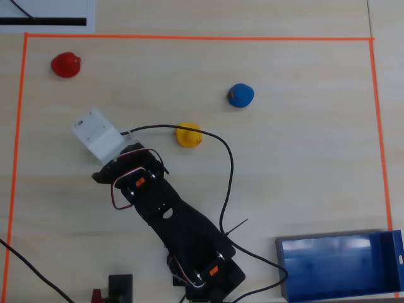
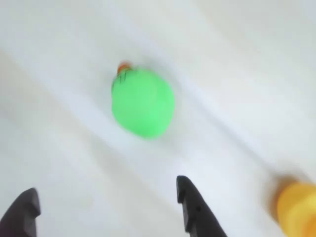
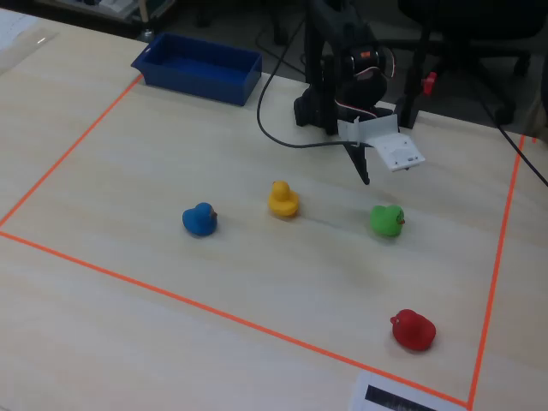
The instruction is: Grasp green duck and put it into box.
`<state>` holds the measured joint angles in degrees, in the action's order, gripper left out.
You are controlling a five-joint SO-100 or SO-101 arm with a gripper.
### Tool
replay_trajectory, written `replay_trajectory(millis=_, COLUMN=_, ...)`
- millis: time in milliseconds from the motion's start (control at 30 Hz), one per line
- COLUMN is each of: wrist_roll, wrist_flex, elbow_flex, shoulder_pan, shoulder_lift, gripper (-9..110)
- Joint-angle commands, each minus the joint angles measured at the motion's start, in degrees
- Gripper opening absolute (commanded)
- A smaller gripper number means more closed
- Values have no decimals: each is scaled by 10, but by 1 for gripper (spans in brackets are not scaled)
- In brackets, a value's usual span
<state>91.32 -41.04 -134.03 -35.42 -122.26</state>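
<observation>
Ducks number four, one green duck [image 3: 387, 220]; one box [image 3: 198, 67]; end effector [image 2: 106, 205] released

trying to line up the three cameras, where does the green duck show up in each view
Overhead view: not visible; the arm's white camera mount covers where it would be.
Wrist view: the green duck sits upper centre, blurred, ahead of the open gripper.
Fixed view: the green duck is right of centre, just below the gripper.
Shared landmark: the yellow duck, its nearest neighbour.
</observation>
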Motion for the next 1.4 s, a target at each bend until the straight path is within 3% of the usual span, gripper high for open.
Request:
replay_trajectory(millis=0, wrist_roll=-1, wrist_flex=47, elbow_flex=62, shoulder_pan=-2, shoulder_lift=57, gripper=38)
replay_trajectory(millis=267, wrist_roll=-2, wrist_flex=123, elbow_flex=135, shoulder_pan=13, shoulder_lift=173, gripper=38)
replay_trajectory(millis=667, wrist_roll=-2, wrist_flex=174, elbow_flex=104, shoulder_pan=12, shoulder_lift=237, gripper=36)
replay_trajectory(millis=1367, wrist_roll=-18, wrist_flex=192, elbow_flex=128, shoulder_pan=17, shoulder_lift=328, gripper=35)
